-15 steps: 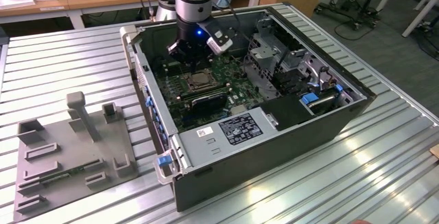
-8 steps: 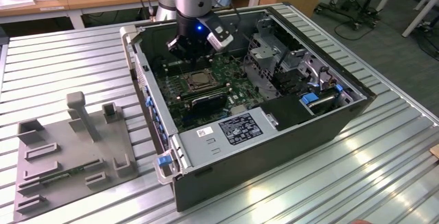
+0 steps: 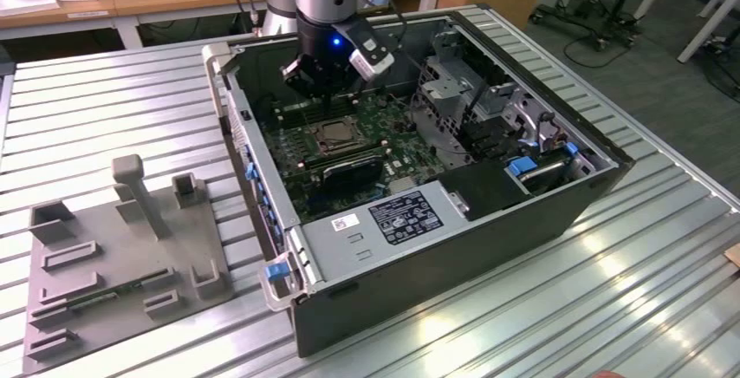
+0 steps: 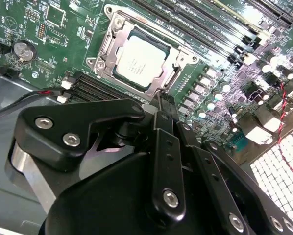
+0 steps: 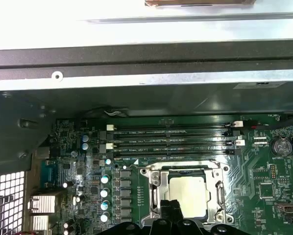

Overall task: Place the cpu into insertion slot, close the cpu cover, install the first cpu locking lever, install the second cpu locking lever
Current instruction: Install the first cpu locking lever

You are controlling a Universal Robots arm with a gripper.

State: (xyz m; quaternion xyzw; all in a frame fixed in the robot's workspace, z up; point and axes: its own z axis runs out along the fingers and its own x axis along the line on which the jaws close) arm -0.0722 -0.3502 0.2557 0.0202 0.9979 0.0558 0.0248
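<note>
One cpu [image 4: 139, 61] in insertion slot [image 4: 108, 48], just beside end effector [image 4: 159, 98]

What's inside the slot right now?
The cpu sits in the slot, with the cover lying around its top. Whatever is under the chip is covered.

The cpu [image 4: 139, 62] lies flat in the insertion slot [image 4: 116, 73] at the centre of the frame. Its pale top shows through the cpu cover [image 4: 109, 46], which lies down around it. In the foreground, the gripper [image 4: 162, 98] has its fingers drawn together, tips at the socket's near edge. Memory slots [image 4: 195, 24] run beyond the socket.
</note>
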